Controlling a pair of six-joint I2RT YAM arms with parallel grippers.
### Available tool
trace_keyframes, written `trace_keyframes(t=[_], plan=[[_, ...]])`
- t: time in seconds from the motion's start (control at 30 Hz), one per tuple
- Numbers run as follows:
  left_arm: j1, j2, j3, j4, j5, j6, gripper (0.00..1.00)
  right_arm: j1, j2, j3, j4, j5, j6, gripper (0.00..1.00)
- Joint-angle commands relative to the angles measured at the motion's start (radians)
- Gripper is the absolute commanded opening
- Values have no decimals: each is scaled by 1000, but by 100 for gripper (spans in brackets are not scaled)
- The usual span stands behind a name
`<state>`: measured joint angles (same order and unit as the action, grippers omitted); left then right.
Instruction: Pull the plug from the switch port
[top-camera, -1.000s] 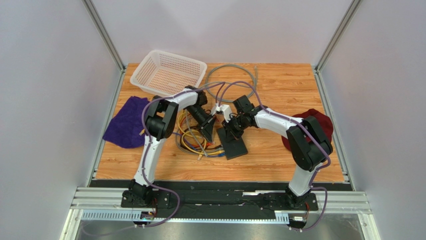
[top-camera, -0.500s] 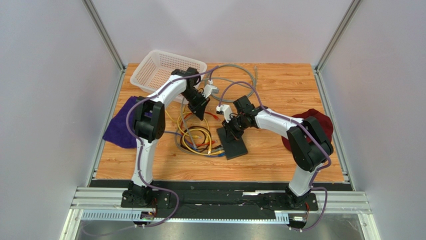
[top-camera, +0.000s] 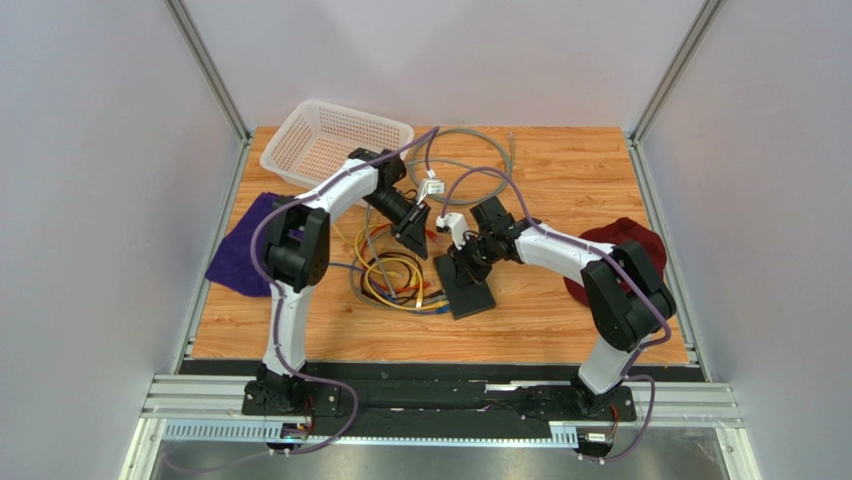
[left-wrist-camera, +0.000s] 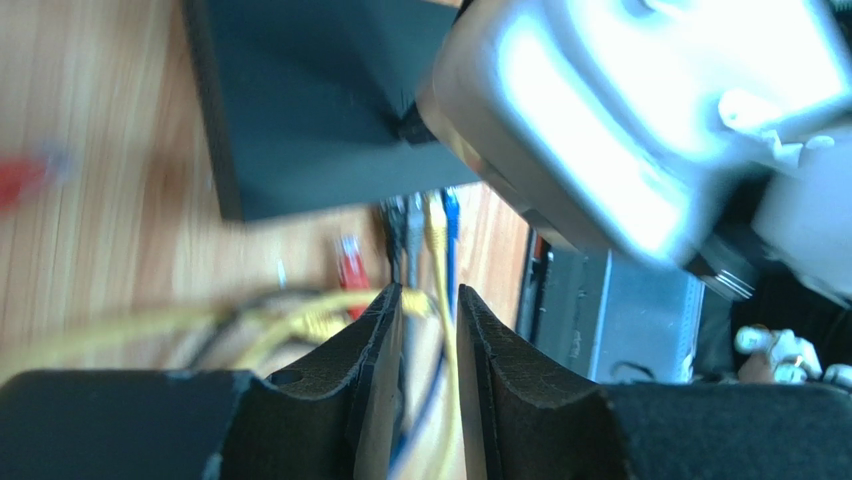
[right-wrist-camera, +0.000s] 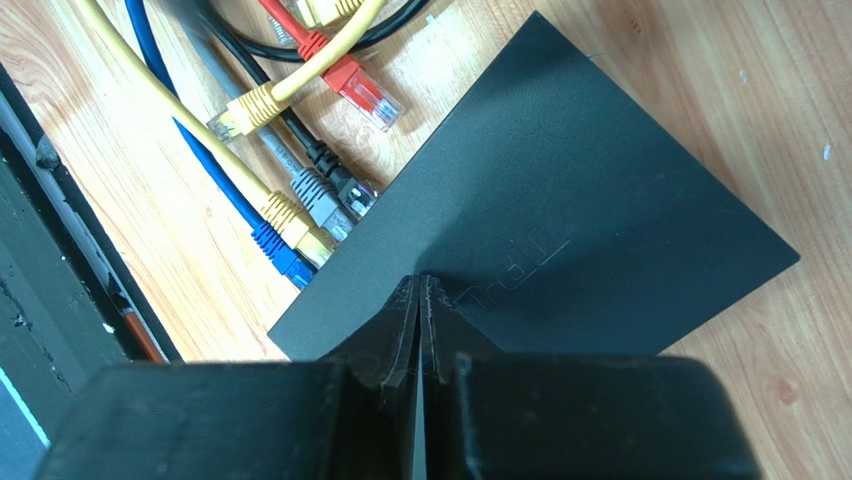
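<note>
**Switch pinned, a plug yet to be taken**

The switch lies flat mid-bench, and a row of plugs (black, grey, yellow, blue) sits in its sockets. A red plug lies loose beside it. The right gripper is closed, its tips pressed onto the switch's top, probably to keep the box from sliding when a cable is tugged. That arm folds inward from the right, wrist pointing down. The left arm reaches forward over the cable tangle, wrist angled toward the socket edge. The left gripper is narrowly parted and holds nothing.
</note>
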<state>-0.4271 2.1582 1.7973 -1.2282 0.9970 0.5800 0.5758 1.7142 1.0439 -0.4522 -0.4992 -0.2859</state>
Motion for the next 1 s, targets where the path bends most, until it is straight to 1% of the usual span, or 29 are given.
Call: trace_keyframes(t=[0.0,0.03,0.07,0.1,0.13,0.17,0.2,0.23,0.27,0.3,0.33,0.37,0.4,0.5,0.77,0.97], plan=[[-13,181,74,-423,190,363,35,9,-22,-22,-32,44,-10,5],[-15,177,33,-448,209,380,35,7,-27,-25,-34,47,-10,4],[-15,167,4,-429,242,388,35,7,-31,-28,-34,47,-9,4],[-16,132,-33,-385,252,354,35,7,-42,-38,-34,48,-9,4],[-24,111,-100,-260,255,310,35,7,-48,-42,-34,51,-9,4],[-28,86,-136,-182,238,188,36,7,-56,-47,-34,51,-7,4],[-33,31,-174,5,220,110,36,6,-68,-56,-34,54,-7,4],[-42,0,-258,107,168,27,37,6,-76,-58,-39,57,-7,4],[-48,-32,-298,206,131,-115,38,6,-85,-59,-40,57,-7,3],[-56,-85,-335,360,88,-173,38,4,-105,-62,-42,62,-6,3],[-70,-109,-392,416,18,-215,39,2,-114,-65,-43,62,-4,3],[-76,-126,-413,462,-6,-270,39,1,-122,-67,-43,63,1,3],[-79,-145,-432,517,-18,-285,39,2,-134,-70,-40,67,4,4],[-90,-146,-452,567,-50,-333,39,-5,-145,-87,-36,64,11,9],[-93,-86,-398,559,11,-342,41,-16,-136,-100,-29,50,5,8],[-94,15,-322,478,49,-315,44,-19,-133,-107,-23,48,14,8]])
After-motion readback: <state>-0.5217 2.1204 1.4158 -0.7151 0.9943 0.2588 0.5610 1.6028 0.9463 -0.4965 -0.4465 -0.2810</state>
